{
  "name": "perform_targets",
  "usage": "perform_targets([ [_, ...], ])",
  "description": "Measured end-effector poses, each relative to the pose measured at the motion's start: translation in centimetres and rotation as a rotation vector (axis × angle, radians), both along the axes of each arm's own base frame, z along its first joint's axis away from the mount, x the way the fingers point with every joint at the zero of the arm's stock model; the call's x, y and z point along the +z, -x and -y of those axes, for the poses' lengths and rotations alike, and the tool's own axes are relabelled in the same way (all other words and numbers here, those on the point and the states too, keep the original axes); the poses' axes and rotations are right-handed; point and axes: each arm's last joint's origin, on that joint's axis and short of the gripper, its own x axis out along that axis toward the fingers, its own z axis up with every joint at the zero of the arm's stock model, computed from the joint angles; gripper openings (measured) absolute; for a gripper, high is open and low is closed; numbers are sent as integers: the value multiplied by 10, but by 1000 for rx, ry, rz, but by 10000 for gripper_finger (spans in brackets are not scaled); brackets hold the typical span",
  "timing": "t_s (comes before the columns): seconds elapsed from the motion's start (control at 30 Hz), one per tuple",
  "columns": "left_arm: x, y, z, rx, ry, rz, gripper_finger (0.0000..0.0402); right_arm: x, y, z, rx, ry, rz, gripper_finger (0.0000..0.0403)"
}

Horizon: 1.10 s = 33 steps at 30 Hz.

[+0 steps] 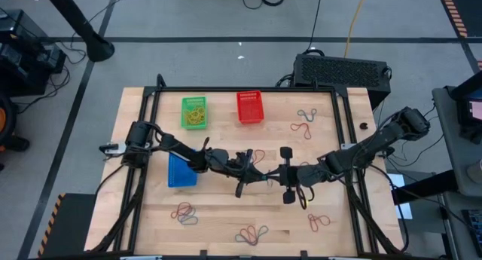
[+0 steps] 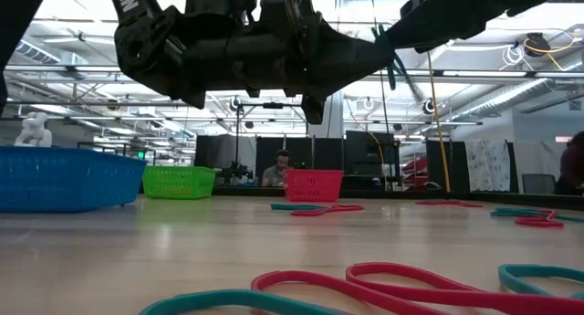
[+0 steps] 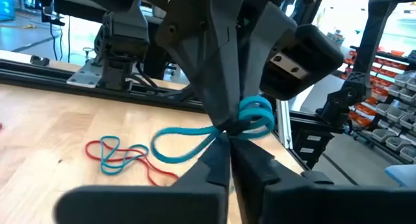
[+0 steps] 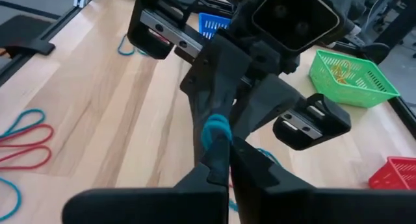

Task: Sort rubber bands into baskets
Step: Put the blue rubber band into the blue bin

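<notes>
My two grippers meet tip to tip above the table's middle, both shut on one blue rubber band (image 3: 185, 146). My left gripper (image 1: 252, 172) comes from the left and my right gripper (image 1: 273, 173) from the right. The band also shows in the right wrist view (image 4: 218, 130) and hanging in the low view (image 2: 392, 64). The green basket (image 1: 194, 113) with yellow bands inside and the red basket (image 1: 250, 108) stand at the far side. The blue basket (image 1: 181, 172) stands under my left arm. My left gripper pinches the blue band near its middle (image 3: 214, 134) between its two fingertips, coming level from the table's left. One loop (image 3: 175, 149) sticks out on one side and a bunched loop (image 3: 257, 117) on the other. The band is clear of the table. My right gripper pinches the same band's bunched part (image 4: 218, 128) between its fingertips, coming from the table's right, right against my left gripper's fingertips. The band is lifted clear of the table.
Loose red, blue and green bands lie on the wood at the far right (image 1: 305, 124), near left (image 1: 184, 212), near middle (image 1: 252, 234), near right (image 1: 318, 222) and under my right gripper (image 1: 301, 192). A black frame (image 1: 343, 132) borders the table. A person sits beyond the table (image 2: 278, 169).
</notes>
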Motion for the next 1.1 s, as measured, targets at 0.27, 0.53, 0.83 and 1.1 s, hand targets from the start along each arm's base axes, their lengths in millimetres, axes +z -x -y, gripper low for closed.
perform_targets([
  [0.27,1,1,1,-27,0,-8,3,-2,1,0,2,10,-27,29],
  [0.53,30,12,-2,-31,-77,-134,3,-6,3,1,-2,28,-66,87],
  [0.83,78,62,3,26,-223,-418,2,-11,7,3,-22,15,-131,120],
  [1.1,110,137,9,152,-196,-732,2,-12,7,3,-22,16,-132,121],
])
